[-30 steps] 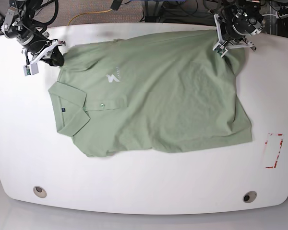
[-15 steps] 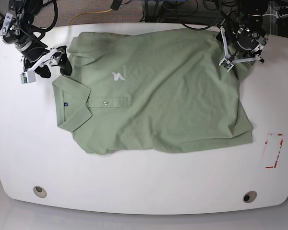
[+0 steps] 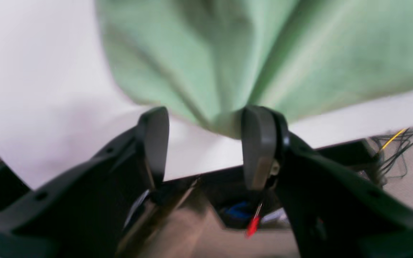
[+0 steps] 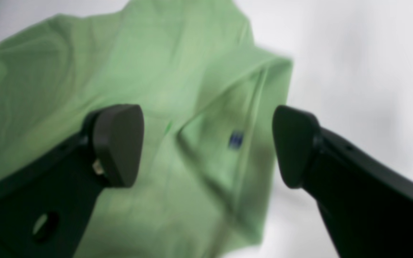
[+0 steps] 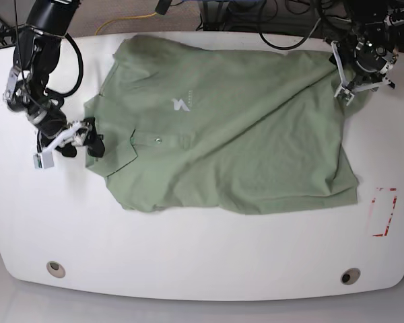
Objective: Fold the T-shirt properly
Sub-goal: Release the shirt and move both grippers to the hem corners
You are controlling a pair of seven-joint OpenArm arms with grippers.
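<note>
Left gripper [image 3: 204, 143] sits at the table's [image 5: 202, 262] far edge, at the shirt's far right corner in the base view; its jaws stand apart in the wrist view, and a gathered point of the T-shirt [image 5: 222, 134] touches the inner face of one fingertip [image 3: 258, 139] while the other fingertip stands clear of the cloth, so no firm pinch shows. Right gripper [image 5: 81, 142], by the collar [image 5: 111, 151] at the shirt's left end, is wide open and holds nothing; the wrist view looks down between its jaws onto the collar and the small dark blue tag [image 4: 236, 139]. Compared with the base views from a second and half a second earlier, the whole garment has travelled toward the left arm's side and turned slightly, the white chest logo [image 5: 180, 105] lying farther from the collar-side table edge than before. The right arm, earlier at the shoulder near the far edge, has released and dropped toward the viewer beside the collar. The shirt lies front-up and mostly flat, with diagonal creases running from the left gripper's corner across the body toward the collar. Judged from this layout, the repositioning pull is ending, no fold has been made, and the creases probably need smoothing first.
</note>
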